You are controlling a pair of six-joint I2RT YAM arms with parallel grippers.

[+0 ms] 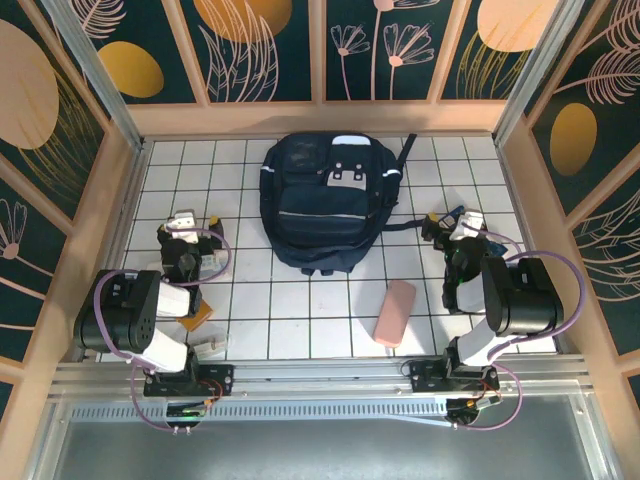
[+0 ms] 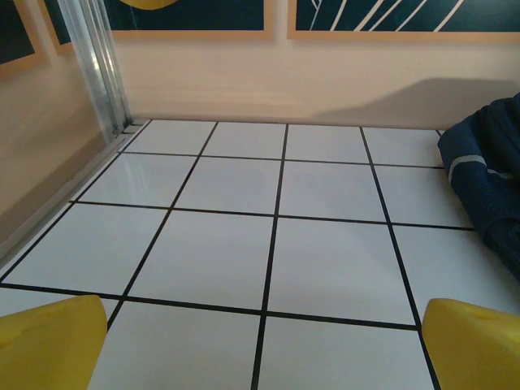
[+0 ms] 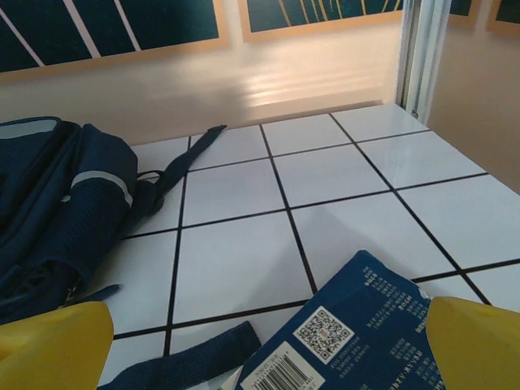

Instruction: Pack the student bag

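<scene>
My left gripper (image 1: 185,222) hangs wide open over white tiles (image 2: 268,244), the student bag (image 1: 325,205) off to its right; my right gripper (image 1: 452,220) gapes too, a blue printed packet (image 3: 366,333) between its fingers, bag to its left; navy fabric, pale stripes, grey buckle patches, black strap trailing

White tiled table (image 1: 300,300) with black grout, botanical navy-and-orange wall panels (image 1: 265,45) around.
</scene>
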